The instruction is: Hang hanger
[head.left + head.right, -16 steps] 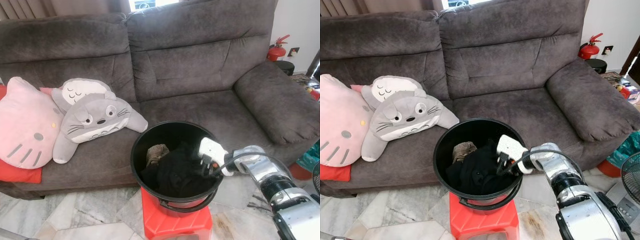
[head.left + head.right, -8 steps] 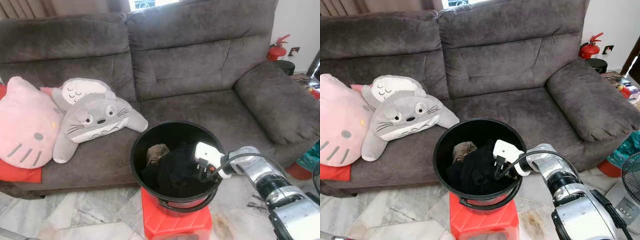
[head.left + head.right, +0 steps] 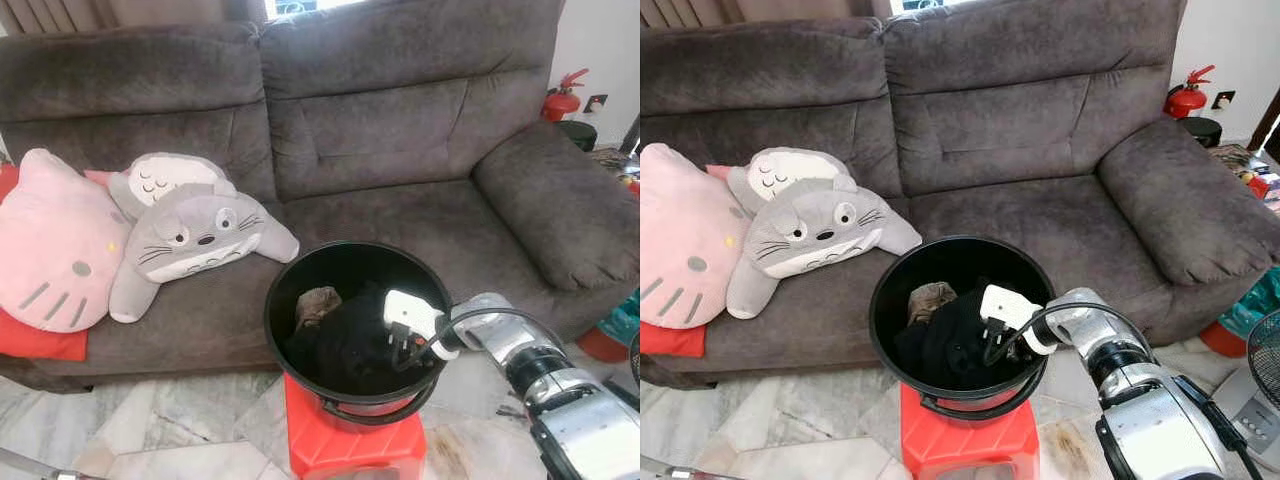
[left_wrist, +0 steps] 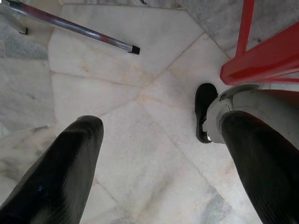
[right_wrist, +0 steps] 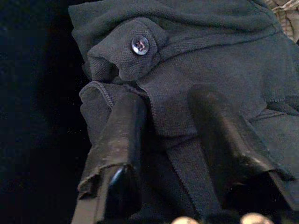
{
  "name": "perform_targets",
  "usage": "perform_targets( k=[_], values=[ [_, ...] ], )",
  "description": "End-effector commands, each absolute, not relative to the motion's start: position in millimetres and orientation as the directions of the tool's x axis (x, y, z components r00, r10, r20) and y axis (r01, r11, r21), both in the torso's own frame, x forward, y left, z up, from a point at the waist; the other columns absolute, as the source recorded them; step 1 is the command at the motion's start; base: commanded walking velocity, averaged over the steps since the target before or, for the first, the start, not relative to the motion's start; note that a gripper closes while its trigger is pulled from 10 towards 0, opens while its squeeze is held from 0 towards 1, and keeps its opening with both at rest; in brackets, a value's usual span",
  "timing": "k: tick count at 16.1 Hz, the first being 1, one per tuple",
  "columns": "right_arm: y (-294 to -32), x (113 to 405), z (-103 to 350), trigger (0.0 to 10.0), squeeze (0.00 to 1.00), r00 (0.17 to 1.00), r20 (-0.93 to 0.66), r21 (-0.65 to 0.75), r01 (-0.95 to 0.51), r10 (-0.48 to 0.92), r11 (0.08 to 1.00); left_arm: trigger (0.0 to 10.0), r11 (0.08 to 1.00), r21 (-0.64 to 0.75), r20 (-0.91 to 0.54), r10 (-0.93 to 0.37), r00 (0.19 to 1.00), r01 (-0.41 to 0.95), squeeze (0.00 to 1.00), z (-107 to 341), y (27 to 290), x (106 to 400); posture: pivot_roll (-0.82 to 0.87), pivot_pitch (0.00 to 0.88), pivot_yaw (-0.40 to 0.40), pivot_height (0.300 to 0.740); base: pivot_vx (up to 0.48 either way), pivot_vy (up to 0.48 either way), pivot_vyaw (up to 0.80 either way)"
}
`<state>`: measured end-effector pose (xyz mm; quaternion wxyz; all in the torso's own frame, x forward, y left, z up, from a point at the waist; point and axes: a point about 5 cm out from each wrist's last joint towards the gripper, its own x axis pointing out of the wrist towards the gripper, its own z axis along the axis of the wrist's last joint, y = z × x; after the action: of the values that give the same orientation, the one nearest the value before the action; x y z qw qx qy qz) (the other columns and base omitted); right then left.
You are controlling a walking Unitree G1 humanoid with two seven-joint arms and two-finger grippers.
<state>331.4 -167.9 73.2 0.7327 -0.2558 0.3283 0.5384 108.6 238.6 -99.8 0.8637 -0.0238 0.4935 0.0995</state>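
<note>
So far nothing is hung — the work looks to be at its very start, with no hanger or rail to be made out anywhere. The right gripper (image 3: pixel 987 345) reaches down into the black bucket (image 3: pixel 285 290), which stands on a red stool (image 3: pixel 330 450) in front of the grey sofa (image 3: pixel 400 120). Inside the bucket lies a heap of dark clothing (image 5: pixel 210 70), with a brownish piece (image 3: pixel 313 305) beside it. In the right wrist view the two black fingers (image 5: pixel 119 140) are spread and pressed into the dark cloth, a strip of fabric running between them near a buttoned tab (image 5: pixel 139 45); they straddle the fold but have not closed on it.

The left gripper (image 4: pixel 159 158) hangs idle over the marble floor (image 4: pixel 117 84), its fingers apart and holding nothing.

As I judge it, what remains is nearly everything — closing on a garment, lifting it out, finding a hanger and hanging it.
</note>
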Motion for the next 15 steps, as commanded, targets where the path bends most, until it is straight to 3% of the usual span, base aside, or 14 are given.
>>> perform_targets(
  k=[1,4,7,15],
  values=[
    [-163.8,330.9,72.0,0.0,0.0,0.182,-0.765,-0.013,-0.963,0.618,0.268,10.0,0.977,0.062,-0.862,0.155,0.483,-0.203,0.0,-100.4,236.6,109.9,-0.12,0.0,0.097,0.74,0.0,0.0,0.0],
    [-164.7,329.8,70.2,0.0,0.0,0.184,-0.763,-0.009,-0.962,0.62,0.274,10.0,0.981,0.048,-0.858,0.137,0.494,-0.188,0.0,-102.0,216.1,121.2,-0.12,0.0,0.098,0.74,0.0,0.0,0.0],
    [-165.6,330.8,71.2,0.0,0.0,0.196,-0.761,-0.015,-0.959,0.619,0.284,10.0,0.981,0.049,-0.859,0.136,0.494,-0.186,0.0,-102.1,215.6,121.4,-0.12,0.0,0.098,0.74,0.0,0.0,0.0],
    [-167.6,354.7,106.5,0.0,0.0,0.393,-0.634,-0.134,-0.904,0.666,0.406,10.0,0.974,0.091,-0.862,0.181,0.473,-0.207,0.0,-97.1,255.5,102.6,-0.13,0.0,0.104,0.74,0.0,0.0,0.0]
  ],
)
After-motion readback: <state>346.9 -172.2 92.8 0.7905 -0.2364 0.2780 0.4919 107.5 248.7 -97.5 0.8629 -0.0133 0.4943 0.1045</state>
